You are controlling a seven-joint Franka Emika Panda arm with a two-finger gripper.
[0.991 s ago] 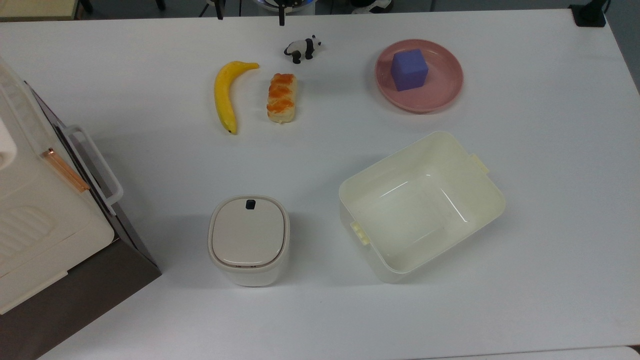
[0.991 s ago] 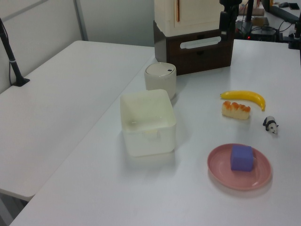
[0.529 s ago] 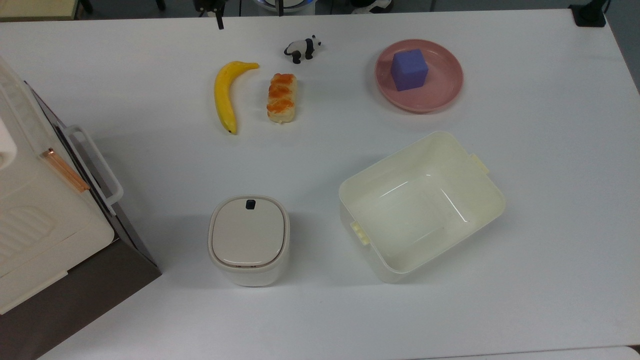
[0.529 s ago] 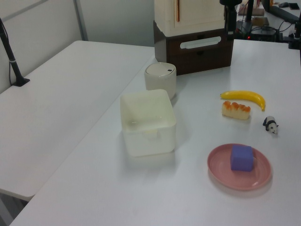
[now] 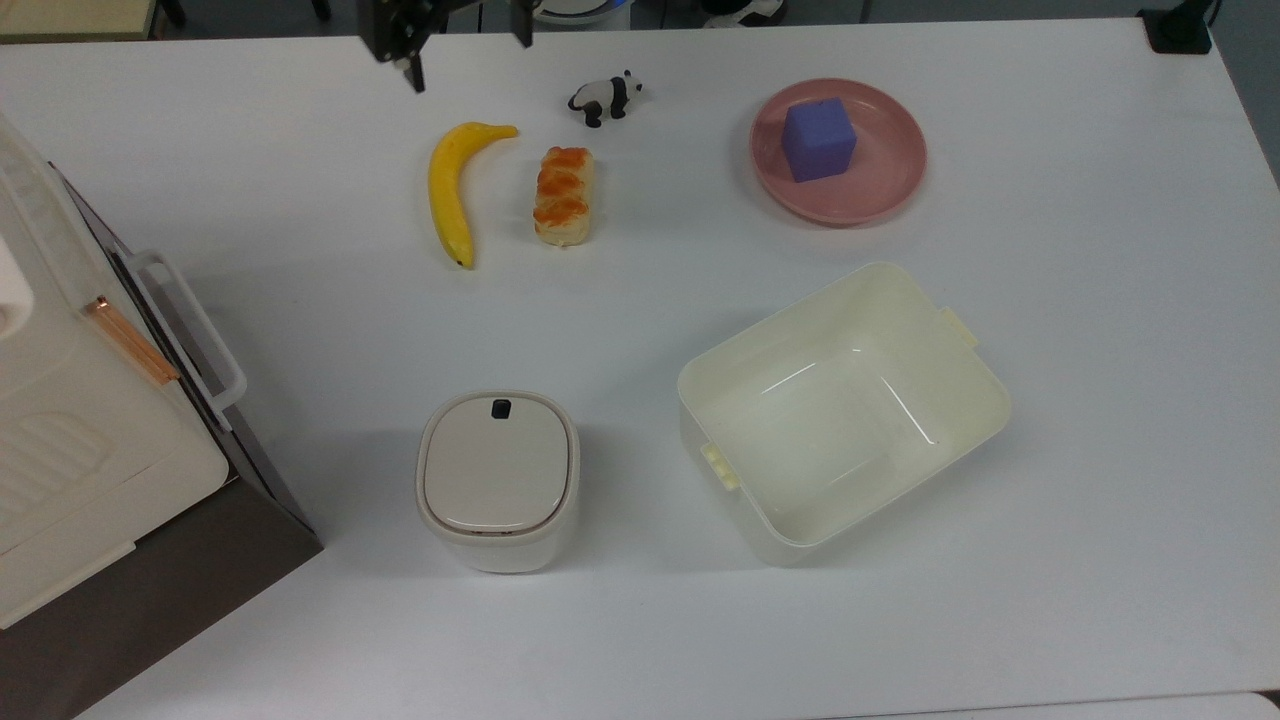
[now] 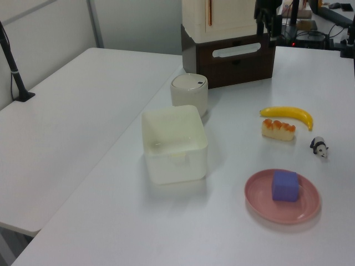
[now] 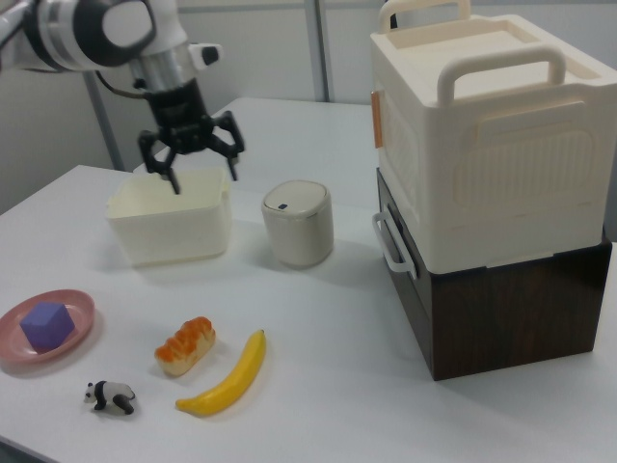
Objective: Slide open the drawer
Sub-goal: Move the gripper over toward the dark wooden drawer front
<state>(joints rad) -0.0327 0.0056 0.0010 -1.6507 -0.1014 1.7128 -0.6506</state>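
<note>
Gripper has come further into the top view than it was half a second ago, now hanging over the worktop's far edge near the tip of the banana, its two fingers spread wide with nothing between them; the drawer sits at the worktop's left edge in the top view, dark front flush with the cabinet and its white handle untouched, under the cream appliance. In the left view the gripper shows dark against the far end of the worktop, close to the right end of the drawer front as that camera frames it, though how near it truly is in depth is hard to judge from here; the drawer is shut, with nothing pulled out. In the right view the gripper hangs open above the worktop in front of the cream bin, well apart from the drawer handle on the cabinet at the right view's right. The arm's advance suggests the approach has begun; the reach to the handle, the grasp and the pull all remain to be done.
</note>
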